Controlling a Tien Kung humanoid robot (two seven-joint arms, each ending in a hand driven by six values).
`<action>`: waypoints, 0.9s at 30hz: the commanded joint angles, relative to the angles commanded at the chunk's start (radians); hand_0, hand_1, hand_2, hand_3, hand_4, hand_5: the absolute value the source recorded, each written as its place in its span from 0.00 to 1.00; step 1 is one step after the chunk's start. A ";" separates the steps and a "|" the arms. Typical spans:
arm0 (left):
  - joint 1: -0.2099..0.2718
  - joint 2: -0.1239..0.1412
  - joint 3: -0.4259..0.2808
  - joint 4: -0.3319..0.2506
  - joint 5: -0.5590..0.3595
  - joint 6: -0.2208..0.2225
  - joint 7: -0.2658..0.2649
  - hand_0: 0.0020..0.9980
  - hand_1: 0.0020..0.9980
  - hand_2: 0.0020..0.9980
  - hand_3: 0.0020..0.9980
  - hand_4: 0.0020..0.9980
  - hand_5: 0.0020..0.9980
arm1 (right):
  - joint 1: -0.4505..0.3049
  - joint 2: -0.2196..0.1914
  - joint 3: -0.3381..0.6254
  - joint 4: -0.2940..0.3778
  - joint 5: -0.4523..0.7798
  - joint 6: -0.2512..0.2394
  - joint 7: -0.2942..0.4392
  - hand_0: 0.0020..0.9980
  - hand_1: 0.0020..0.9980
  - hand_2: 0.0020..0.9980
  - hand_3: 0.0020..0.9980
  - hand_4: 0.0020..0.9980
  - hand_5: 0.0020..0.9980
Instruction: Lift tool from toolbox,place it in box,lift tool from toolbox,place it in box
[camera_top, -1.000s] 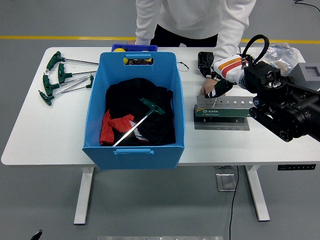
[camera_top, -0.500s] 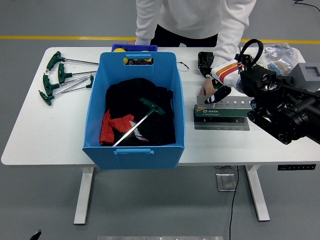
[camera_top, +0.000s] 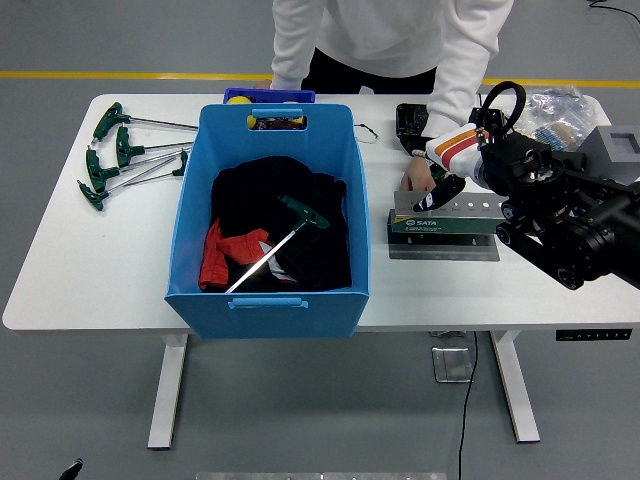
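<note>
Green and grey metal makes up the long tool rack (camera_top: 446, 222) lying to the right of the big blue plastic bin (camera_top: 268, 215), and that is where we are reaching. Our right hand (camera_top: 447, 188), black-fingered with a white, red and orange striped cuff, hangs over the rack's left end, seemingly to pick out a tool; its fingers are bunched downward, but we cannot tell whether they have closed on anything. A person in a white sleeve leans in from the far side with a hand (camera_top: 417, 177) resting just beside ours, probably steadying the rack, and it crowds the space we need. One green T-handled hex wrench (camera_top: 277, 239) already lies in the bin on black and red cloth (camera_top: 241, 245), so we judge the first transfer done. More green T-handled wrenches (camera_top: 120, 155) lie on the white table (camera_top: 90, 270) well to the left. Our left arm is out of sight.
</note>
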 joint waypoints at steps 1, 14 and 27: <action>0.000 0.000 0.000 0.000 0.000 0.000 0.000 0.68 0.61 0.67 0.69 0.73 0.62 | 0.000 0.000 0.000 -0.001 -0.002 0.000 0.000 0.73 0.51 0.50 0.33 1.00 0.73; 0.000 -0.001 0.000 0.001 0.000 0.000 -0.001 0.68 0.61 0.67 0.68 0.73 0.61 | -0.001 0.002 -0.020 -0.011 -0.017 0.019 0.002 0.69 0.40 0.37 0.30 1.00 0.73; 0.005 0.000 -0.009 0.000 0.016 0.002 0.005 0.68 0.61 0.67 0.68 0.73 0.61 | -0.004 0.005 -0.025 -0.011 0.004 -0.041 -0.020 0.31 0.10 0.14 0.15 1.00 0.69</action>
